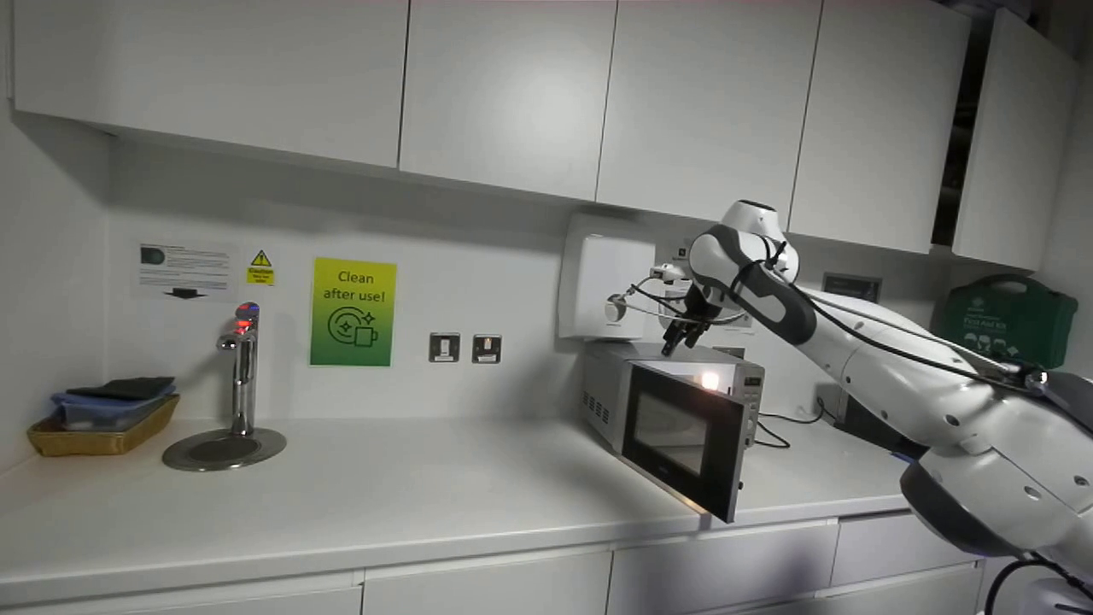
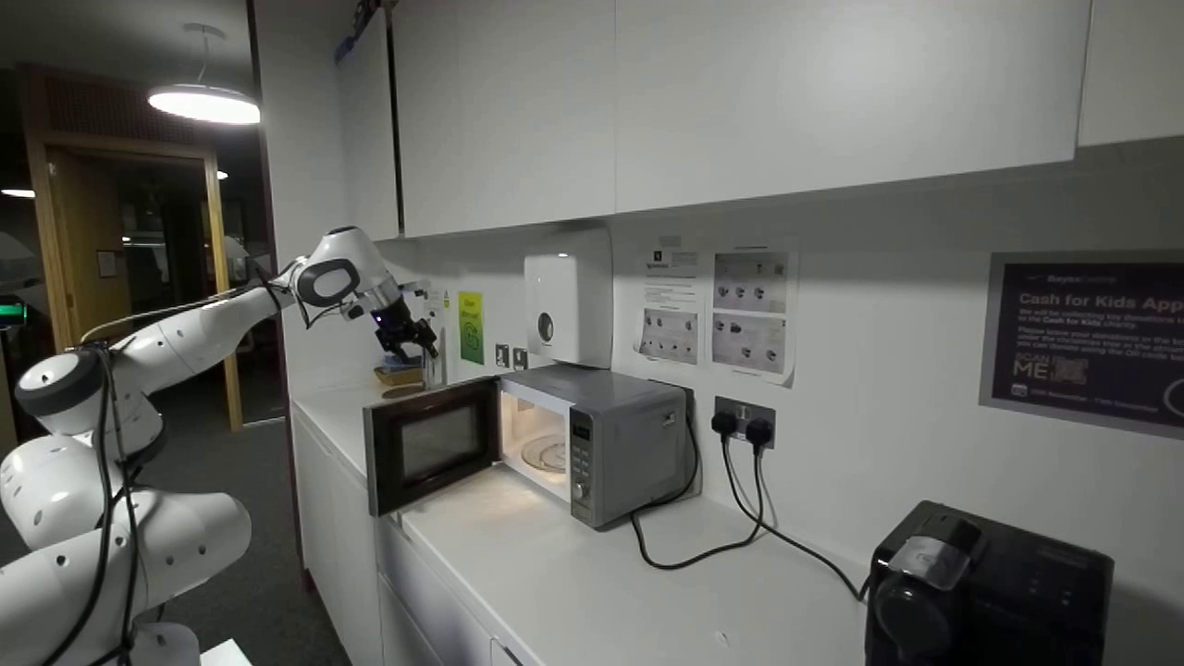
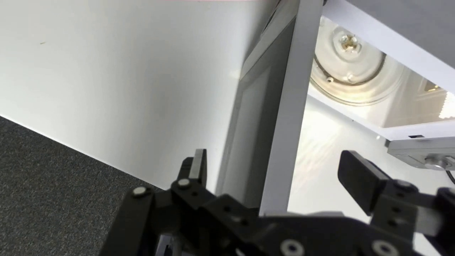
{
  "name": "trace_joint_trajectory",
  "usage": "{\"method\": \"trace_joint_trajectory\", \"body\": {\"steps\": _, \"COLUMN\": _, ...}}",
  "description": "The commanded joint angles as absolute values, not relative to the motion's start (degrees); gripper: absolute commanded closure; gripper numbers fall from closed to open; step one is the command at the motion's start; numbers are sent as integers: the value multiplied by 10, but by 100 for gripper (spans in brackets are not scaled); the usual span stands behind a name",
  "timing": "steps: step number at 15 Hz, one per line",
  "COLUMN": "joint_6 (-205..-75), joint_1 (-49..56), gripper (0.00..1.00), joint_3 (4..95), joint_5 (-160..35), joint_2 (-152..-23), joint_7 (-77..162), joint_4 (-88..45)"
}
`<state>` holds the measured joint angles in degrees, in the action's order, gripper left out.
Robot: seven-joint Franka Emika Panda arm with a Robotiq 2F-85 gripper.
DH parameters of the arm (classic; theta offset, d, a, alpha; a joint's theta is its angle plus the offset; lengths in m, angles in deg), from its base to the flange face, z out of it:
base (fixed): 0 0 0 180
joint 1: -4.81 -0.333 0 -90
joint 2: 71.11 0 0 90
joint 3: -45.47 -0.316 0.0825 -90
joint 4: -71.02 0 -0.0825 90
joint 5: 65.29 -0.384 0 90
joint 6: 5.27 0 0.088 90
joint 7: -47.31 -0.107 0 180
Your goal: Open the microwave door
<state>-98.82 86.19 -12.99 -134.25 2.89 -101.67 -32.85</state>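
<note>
The wrist view's edges are cutting off the gripper [image 3: 273,169] at six o'clock and the microwave [image 3: 391,42] at two; the gripper is hiding one end of the door [image 3: 263,117]; in an exterior view, the poster [image 2: 1091,338] is being cut off at three

Microwave [image 2: 620,444] on counter [image 2: 555,573] — cupboards [image 2: 740,92] above

Pale cupboards [image 1: 504,94] run along the wall [image 1: 478,273] above a white worktop [image 1: 384,487], with matching drawer fronts [image 1: 726,564] beneath. In an exterior view, a round pendant lamp [image 2: 203,104] hangs lit from the ceiling [image 2: 102,42], and a wooden door frame [image 2: 215,217] stands in dimmer light behind. The wrist view shows dark, speckled floor [image 3: 53,192] beyond the worktop's straight edge.
</note>
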Motion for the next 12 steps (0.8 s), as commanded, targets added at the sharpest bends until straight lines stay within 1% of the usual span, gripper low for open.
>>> {"method": "trace_joint_trajectory", "body": {"steps": 1, "joint_6": -956, "joint_1": 884, "gripper": 0, "joint_3": -94, "joint_5": -1363, "joint_2": 51, "joint_7": -1017, "joint_4": -320}}
{"method": "trace_joint_trajectory", "body": {"steps": 12, "joint_6": -923, "joint_1": 896, "gripper": 0, "joint_3": -33, "joint_5": -1364, "joint_2": 82, "joint_7": -1017, "joint_4": -339}}
